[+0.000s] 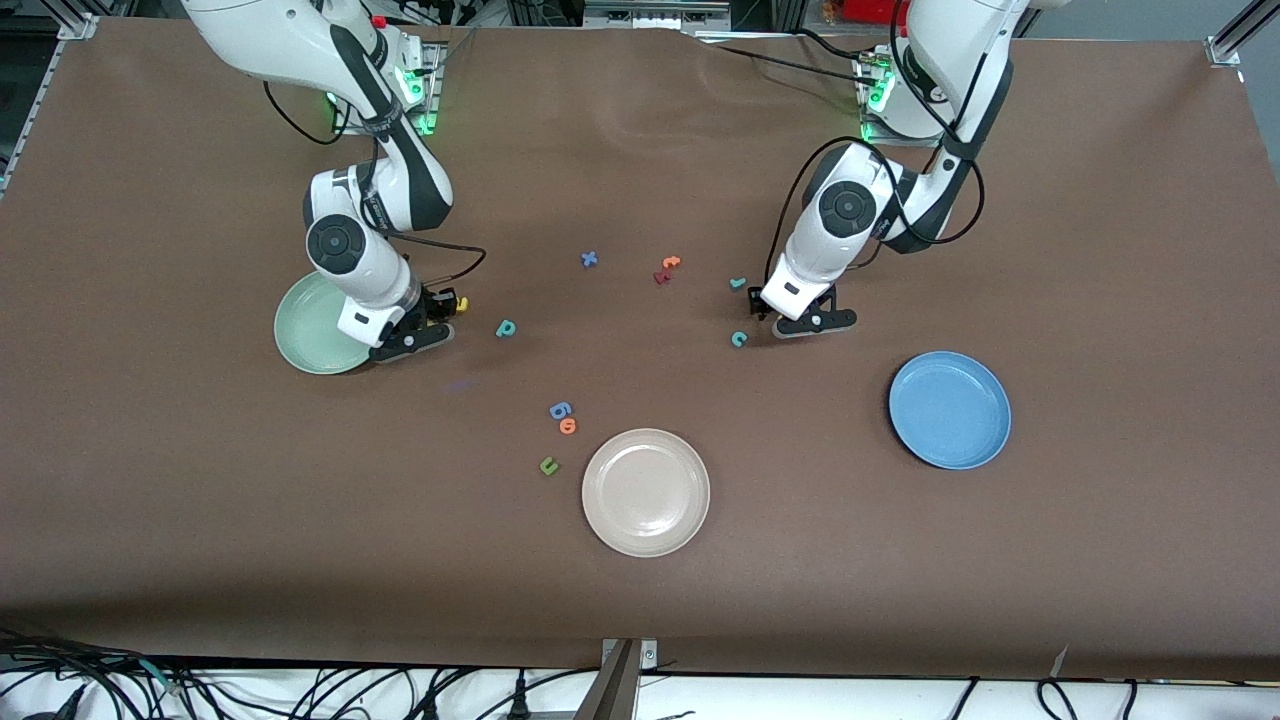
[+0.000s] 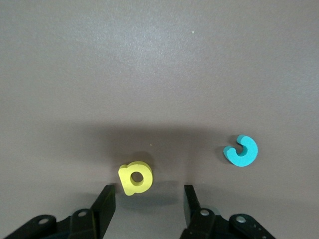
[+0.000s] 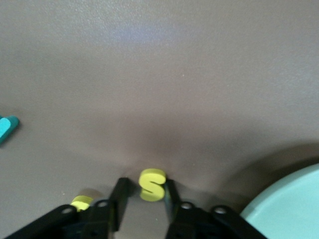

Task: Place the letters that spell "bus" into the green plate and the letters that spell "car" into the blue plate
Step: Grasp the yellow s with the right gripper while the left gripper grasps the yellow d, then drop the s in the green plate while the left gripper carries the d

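**Beige plate nearest; both jaws down at yellow letters**

Beige plate (image 1: 646,492) lies closest to the front camera on the brown surface (image 1: 200,520), with an olive "u" (image 1: 548,465), an orange "o" (image 1: 568,426) and a blue "g"-like letter (image 1: 559,409) just beside it toward the right arm's end.

The right gripper (image 3: 145,195) is low at the rim of the green plate (image 1: 305,330), which its arm partly covers. Its jaws are closing on the yellow "s" (image 3: 152,184); a second yellow letter (image 3: 81,202) sits half hidden by one finger, too little showing to read. A teal letter lies near, toward the table's middle.

The left gripper (image 2: 148,201) is low on the surface, well apart from the blue plate (image 1: 950,409). Its jaws stand spread on either side of the yellow "a" (image 2: 135,178), not touching it. The teal "c" (image 2: 241,151) lies beside it, the teal "r" (image 1: 738,283) farther from the camera.

Orange (image 1: 670,263) and dark-red (image 1: 660,277) letters touch near the middle, beside a blue "x" (image 1: 589,259).
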You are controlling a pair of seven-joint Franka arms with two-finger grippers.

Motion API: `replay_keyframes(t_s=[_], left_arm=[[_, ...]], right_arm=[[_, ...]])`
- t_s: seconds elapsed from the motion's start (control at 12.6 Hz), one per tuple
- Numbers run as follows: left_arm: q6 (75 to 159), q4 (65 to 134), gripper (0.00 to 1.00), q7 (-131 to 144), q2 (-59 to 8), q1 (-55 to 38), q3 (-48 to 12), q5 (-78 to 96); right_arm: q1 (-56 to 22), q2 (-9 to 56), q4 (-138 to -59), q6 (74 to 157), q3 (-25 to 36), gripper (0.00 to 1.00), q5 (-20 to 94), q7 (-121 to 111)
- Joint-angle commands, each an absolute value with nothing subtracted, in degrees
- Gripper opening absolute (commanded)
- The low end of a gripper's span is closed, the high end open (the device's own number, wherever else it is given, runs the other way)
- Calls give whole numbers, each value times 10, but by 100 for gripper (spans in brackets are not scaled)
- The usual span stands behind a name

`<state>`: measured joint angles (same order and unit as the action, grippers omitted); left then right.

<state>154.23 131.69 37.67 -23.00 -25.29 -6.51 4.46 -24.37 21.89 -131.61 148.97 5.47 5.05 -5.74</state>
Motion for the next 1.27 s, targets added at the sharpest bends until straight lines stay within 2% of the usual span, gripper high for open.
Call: replay_keyframes(t_s=[0.0,0.24,0.4,0.56,0.8,0.95,1.19], left_arm=[[1534,1303,60,378,-243,-256,-60,29],[1534,1302,55,377,-243,-252,-59,28],[1533,1302,54,376,-243,-252,-57,28],[1533,1301,49,376,-243,-252,-57,24],[1504,1276,49,377,-250,-250,-53,11],[1504,1274,49,377,-253,-250,-53,11],[1504,1274,48,379,-258,-250,-53,11]], right_arm=[[-235,224,-1323,1504,51,13,58,-78],[-235,207,-1320,1498,54,6,59,-69],[-235,178,-1319,1493,64,6,59,-62],[-235,145,-1312,1447,97,6,59,-65],[-235,111,-1308,1377,173,7,58,-80],[-235,112,-1309,1327,227,7,58,-91],[-234,148,-1311,1319,268,8,58,-96]])
